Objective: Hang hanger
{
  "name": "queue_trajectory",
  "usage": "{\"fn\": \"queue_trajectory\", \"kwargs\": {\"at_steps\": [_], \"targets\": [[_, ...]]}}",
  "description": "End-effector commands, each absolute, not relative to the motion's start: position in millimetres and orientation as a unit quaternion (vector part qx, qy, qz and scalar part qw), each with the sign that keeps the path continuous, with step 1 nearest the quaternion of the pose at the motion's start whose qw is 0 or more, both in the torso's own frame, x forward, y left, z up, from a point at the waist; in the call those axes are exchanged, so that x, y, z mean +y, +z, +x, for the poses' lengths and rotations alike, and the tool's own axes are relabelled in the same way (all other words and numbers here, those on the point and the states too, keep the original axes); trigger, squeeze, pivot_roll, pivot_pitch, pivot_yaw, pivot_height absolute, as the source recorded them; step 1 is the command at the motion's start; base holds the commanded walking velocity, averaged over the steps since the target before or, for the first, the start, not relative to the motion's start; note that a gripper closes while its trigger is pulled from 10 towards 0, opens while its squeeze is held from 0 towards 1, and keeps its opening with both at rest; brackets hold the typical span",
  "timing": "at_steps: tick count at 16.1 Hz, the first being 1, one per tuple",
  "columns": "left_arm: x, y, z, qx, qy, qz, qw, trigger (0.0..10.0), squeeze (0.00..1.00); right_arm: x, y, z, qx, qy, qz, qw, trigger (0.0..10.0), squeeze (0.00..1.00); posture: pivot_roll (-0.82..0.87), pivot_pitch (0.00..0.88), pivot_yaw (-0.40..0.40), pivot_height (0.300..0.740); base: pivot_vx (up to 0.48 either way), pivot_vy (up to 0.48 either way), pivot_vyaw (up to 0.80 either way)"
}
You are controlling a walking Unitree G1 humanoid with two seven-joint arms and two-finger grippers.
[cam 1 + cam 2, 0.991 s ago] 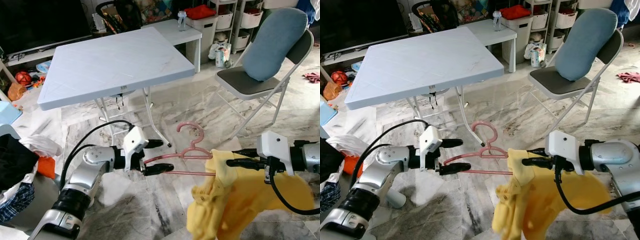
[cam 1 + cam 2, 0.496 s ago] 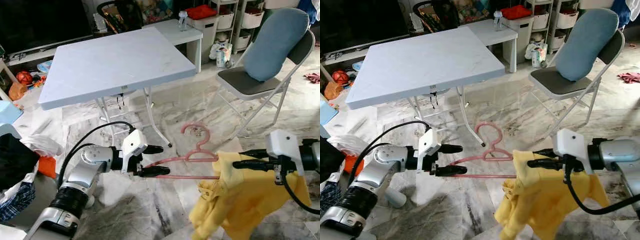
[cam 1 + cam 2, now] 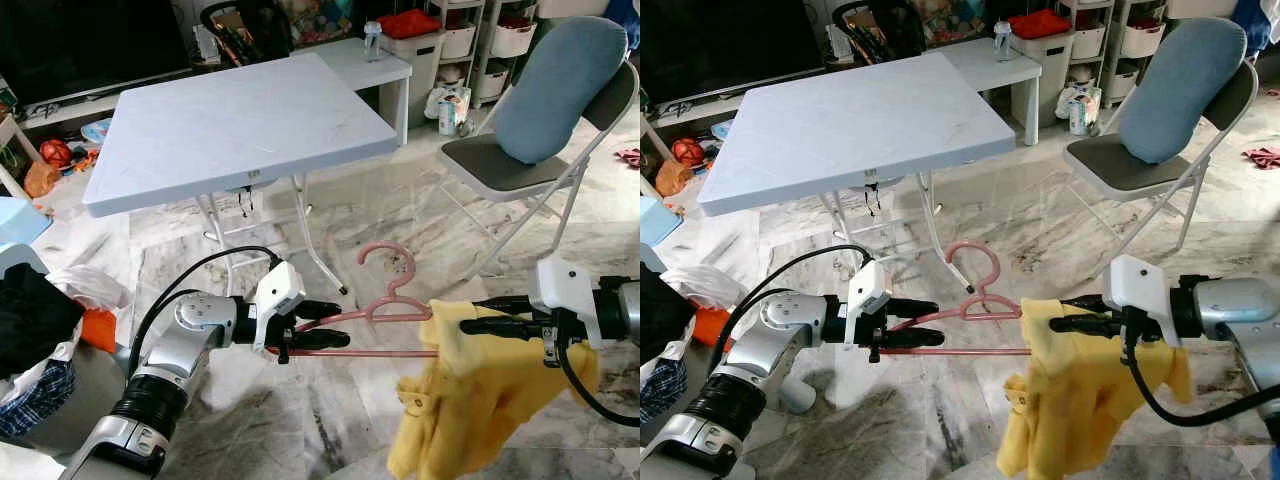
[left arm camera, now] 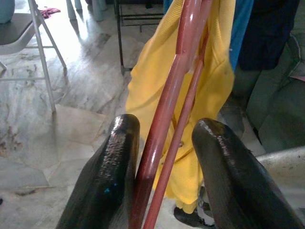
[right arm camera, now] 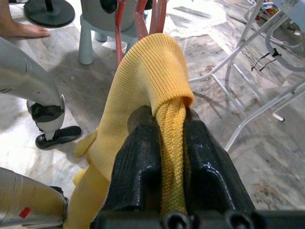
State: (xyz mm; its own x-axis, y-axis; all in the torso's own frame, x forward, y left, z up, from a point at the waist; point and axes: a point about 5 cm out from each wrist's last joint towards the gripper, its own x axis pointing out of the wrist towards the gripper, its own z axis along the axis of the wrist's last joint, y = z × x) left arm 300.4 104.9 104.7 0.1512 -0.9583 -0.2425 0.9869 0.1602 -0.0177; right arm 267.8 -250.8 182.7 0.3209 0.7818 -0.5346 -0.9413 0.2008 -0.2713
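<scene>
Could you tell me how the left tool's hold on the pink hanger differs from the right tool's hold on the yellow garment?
The left tool has the pink hanger's thin bars between its fingers with a gap on one side; the right tool is pinched tight on a bunched fold of the yellow garment. The hanger stays stiff and level; the garment droops below. Both are held above the floor, garment on hanger.
</scene>
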Motion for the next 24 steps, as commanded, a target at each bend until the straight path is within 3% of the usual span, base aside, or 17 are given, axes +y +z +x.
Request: {"fn": "queue_trajectory", "kwargs": {"at_steps": [1, 16, 17, 18, 19, 24], "targets": [[102, 109, 303, 0.096, -0.651, 0.083, 0.748, 0.0, 0.00, -246, 195, 272, 0.111, 0.565, -0.295, 0.763, 10.0, 0.00, -0.17, 0.000, 0.089, 0.740, 0.000, 0.000, 0.00], [100, 108, 302, 0.111, -0.650, 0.029, 0.751, 0.0, 0.00, -245, 188, 281, 0.093, 0.536, -0.311, 0.780, 10.0, 0.00, -0.17, 0.000, 0.084, 0.740, 0.000, 0.000, 0.00], [101, 107, 303, 0.107, -0.641, 0.026, 0.759, 0.0, 0.00, -244, 189, 283, 0.097, 0.536, -0.303, 0.782, 10.0, 0.44, -0.17, 0.000, 0.082, 0.740, 0.000, 0.000, 0.00], [101, 107, 304, 0.107, -0.638, 0.023, 0.762, 0.0, 0.00, -242, 190, 285, 0.094, 0.533, -0.302, 0.785, 10.0, 0.96, -0.17, 0.000, 0.082, 0.740, 0.000, 0.000, 0.00], [102, 106, 303, 0.108, -0.637, 0.021, 0.763, 0.0, 0.00, -240, 189, 284, 0.099, 0.538, -0.291, 0.785, 10.0, 1.00, -0.21, 0.000, 0.096, 0.740, 0.000, 0.000, 0.00], [100, 105, 305, 0.094, -0.605, -0.007, 0.791, 0.0, 0.00, -220, 175, 296, 0.078, 0.509, -0.302, 0.802, 10.0, 1.00, -0.19, 0.000, 0.115, 0.740, 0.000, 0.000, 0.00]]}}
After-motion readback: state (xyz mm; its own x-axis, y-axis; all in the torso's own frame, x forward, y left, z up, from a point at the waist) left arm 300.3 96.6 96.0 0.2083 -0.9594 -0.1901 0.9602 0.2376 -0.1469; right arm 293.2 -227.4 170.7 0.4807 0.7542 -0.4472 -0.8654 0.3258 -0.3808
